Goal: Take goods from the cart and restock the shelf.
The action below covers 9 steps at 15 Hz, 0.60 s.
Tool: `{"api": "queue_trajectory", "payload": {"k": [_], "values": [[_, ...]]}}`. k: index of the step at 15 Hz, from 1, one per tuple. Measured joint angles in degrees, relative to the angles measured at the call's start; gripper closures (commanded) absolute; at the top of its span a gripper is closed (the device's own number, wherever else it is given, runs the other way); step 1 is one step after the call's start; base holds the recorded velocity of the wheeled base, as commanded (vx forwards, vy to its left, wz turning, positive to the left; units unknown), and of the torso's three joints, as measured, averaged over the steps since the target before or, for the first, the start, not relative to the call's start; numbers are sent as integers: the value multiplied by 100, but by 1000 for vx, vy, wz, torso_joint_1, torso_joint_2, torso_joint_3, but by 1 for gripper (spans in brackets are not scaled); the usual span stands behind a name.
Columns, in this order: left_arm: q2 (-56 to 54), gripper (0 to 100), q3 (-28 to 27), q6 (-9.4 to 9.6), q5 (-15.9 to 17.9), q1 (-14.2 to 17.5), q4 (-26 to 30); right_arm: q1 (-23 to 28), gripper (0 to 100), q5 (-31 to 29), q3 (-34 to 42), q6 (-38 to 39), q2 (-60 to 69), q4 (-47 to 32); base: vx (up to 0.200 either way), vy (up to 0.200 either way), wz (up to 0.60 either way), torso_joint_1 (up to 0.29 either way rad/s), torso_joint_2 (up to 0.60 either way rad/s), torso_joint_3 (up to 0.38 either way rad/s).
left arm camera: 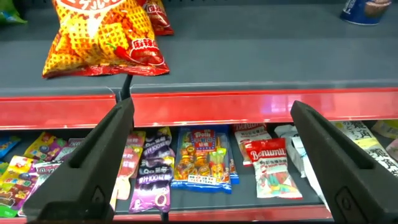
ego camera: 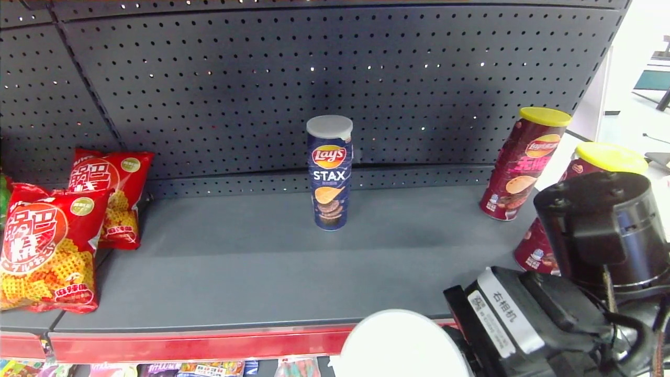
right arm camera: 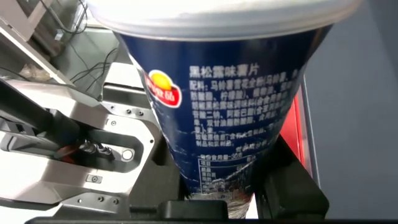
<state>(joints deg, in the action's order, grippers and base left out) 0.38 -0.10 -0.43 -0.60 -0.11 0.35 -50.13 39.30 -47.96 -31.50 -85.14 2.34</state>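
A blue chip can (right arm camera: 230, 124) with a pale lid is clamped at its lower end in my right gripper (right arm camera: 217, 208). In the head view that lid (ego camera: 400, 340) shows at the bottom, just in front of the shelf's red front edge (ego camera: 199, 343). Another blue chip can (ego camera: 330, 175) stands upright in the middle of the grey shelf (ego camera: 235, 283). My left gripper (left arm camera: 214, 168) is open with nothing in it, low in front of the shelf's red edge (left arm camera: 249, 106) and facing the lower shelf.
Two red cans with yellow lids (ego camera: 521, 165) (ego camera: 591, 173) stand at the shelf's right end. Red snack bags (ego camera: 49, 248) (ego camera: 118, 196) lie at its left end. A pegboard wall (ego camera: 335, 78) closes the back. Candy packets (left arm camera: 202, 158) fill the lower shelf.
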Motion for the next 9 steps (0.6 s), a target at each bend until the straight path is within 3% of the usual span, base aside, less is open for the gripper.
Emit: {"api": "queue_trajectory", "payload": {"k": [6, 8, 9], "values": [[0, 0, -6, 13, 113, -2, -2, 5, 100, -22, -113, 28, 0, 6, 0, 0, 0, 0, 0, 0], [0, 0, -6, 250, 379, -7, -4, 5, 100, -22, -240, 191, 0, 9, 0, 0, 0, 0, 0, 0], [0, 0, -9, 511, 561, -7, -13, 5, 100, -22, -267, 205, 0, 9, 0, 0, 0, 0, 0, 0]]}}
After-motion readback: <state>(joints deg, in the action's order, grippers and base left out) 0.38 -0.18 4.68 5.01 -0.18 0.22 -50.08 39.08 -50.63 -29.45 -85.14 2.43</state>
